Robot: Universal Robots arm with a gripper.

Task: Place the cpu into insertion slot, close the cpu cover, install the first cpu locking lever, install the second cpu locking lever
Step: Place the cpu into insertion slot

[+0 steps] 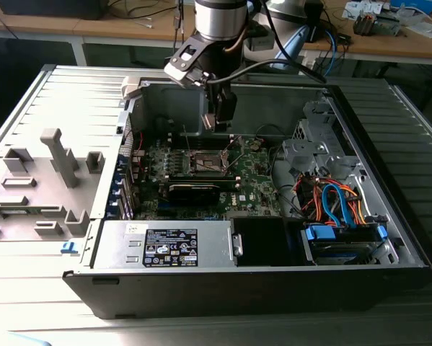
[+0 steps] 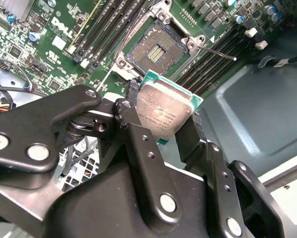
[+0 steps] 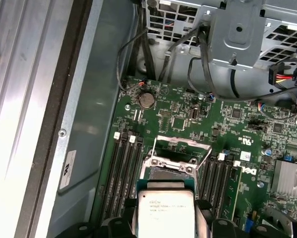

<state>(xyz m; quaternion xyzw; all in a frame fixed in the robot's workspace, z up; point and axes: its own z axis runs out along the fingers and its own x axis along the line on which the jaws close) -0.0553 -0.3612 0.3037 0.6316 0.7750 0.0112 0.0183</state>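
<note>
Arm (image 1: 219,21) points straight down into the case (image 1: 389,216). Gripper (image 1: 219,124) pinches the cpu (image 2: 164,110) between 2 fingers (image 2: 138,134), above the bare insertion slot (image 2: 155,49) beyond the fingertips.

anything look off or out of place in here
Nothing looks broken or spilled. The cpu is clamped in the gripper above the open socket, not seated, and its metal top looks smudged.

Beneath the gripper (image 2: 164,105) clamping the cpu (image 2: 165,115), the socket (image 2: 158,49) lies unblocked; drive cage (image 1: 313,153) and cables (image 1: 336,202) crowd the exterior view's right.
</note>
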